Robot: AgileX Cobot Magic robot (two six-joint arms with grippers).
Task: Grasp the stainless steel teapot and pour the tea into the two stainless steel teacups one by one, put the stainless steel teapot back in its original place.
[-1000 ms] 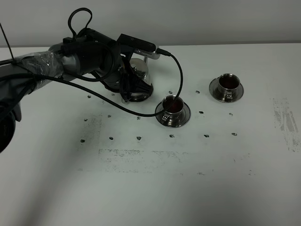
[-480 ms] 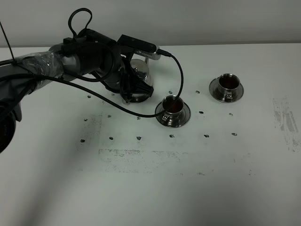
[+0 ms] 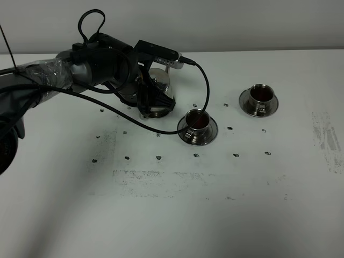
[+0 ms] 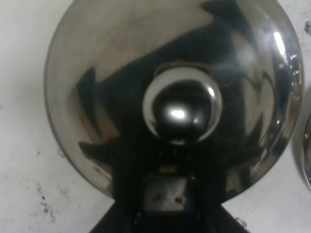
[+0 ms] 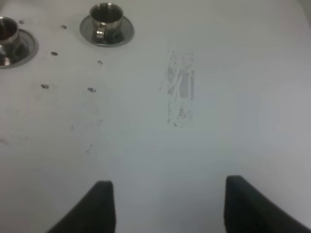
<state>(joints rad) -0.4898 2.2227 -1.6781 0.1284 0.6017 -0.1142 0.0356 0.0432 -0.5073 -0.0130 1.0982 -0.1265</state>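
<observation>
Exterior high view showed left gripper [image 3: 152,102] clamped on teapot [image 3: 159,88]; an off-centre release could tip it toward near teacup [image 3: 197,122].

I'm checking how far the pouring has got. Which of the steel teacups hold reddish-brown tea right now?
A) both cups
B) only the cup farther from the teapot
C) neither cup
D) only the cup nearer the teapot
A: in the high view, dark reddish liquid shows inside the nearer teacup and also inside the farther teacup, while the left gripper is at the teapot.
</observation>
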